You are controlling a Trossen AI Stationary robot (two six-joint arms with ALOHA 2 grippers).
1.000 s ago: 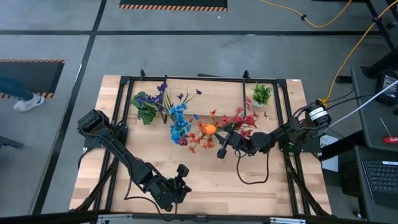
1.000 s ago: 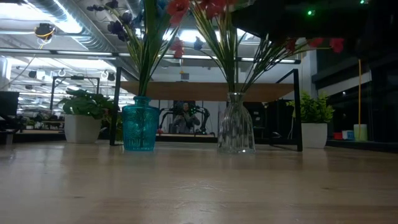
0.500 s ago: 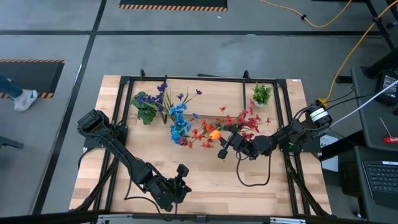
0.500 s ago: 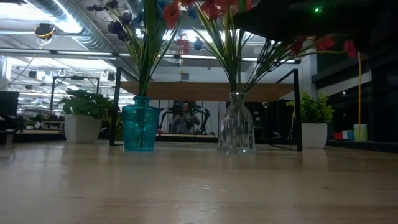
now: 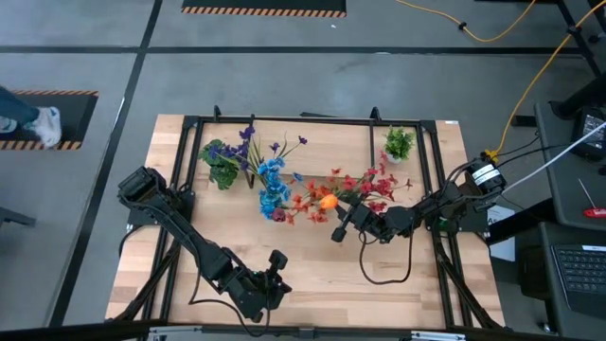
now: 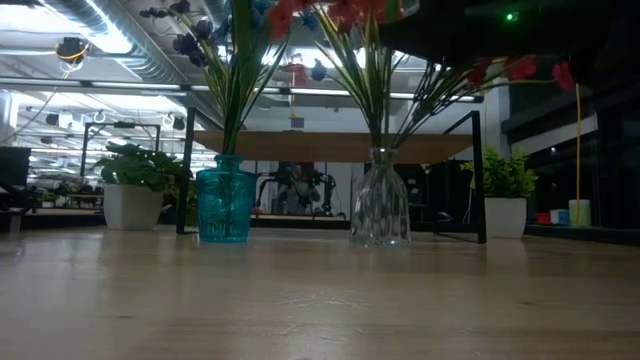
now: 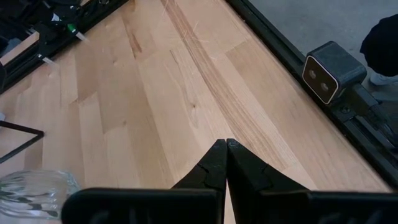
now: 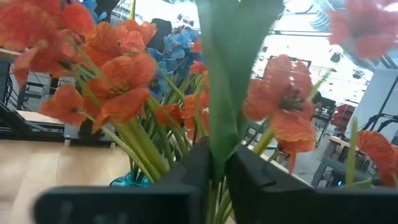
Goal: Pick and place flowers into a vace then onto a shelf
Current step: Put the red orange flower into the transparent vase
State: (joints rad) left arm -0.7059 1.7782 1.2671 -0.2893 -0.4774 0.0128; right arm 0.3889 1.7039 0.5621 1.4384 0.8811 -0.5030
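Note:
The red and orange flower spray (image 5: 355, 189) with its orange bud (image 5: 328, 202) stands with its stems in the clear glass vase (image 6: 379, 210) at mid-table. My right gripper (image 5: 339, 225) reaches in from the table's right and is shut on the spray. Blue and purple flowers (image 5: 273, 185) stand in a teal vase (image 6: 225, 205) left of it. The wooden shelf (image 6: 330, 146) on black legs spans the far side behind both vases. My left gripper (image 7: 225, 146) is shut and touches nothing, near the table's near edge (image 5: 275, 270). My right gripper pinches a green stem or leaf (image 8: 219, 146) of the red-orange spray between its two fingers (image 8: 198, 168), below the blooms. It comes from the table's right, roughly level. The spray stands upright, its stems running down into the clear vase (image 6: 379, 175).
Two small potted plants sit beside the shelf, one at the far left (image 5: 221, 163) and one at the far right (image 5: 399, 144). A small camera block (image 7: 333, 70) sits at the table's near edge. Bare wood (image 5: 379, 284) lies between the vases and the near edge.
The red and orange spray has swung a little toward the table's right in my right gripper's hold; the orange bud and the outer red blooms have shifted that way. The clear vase has stayed in place. My left arm has kept still.

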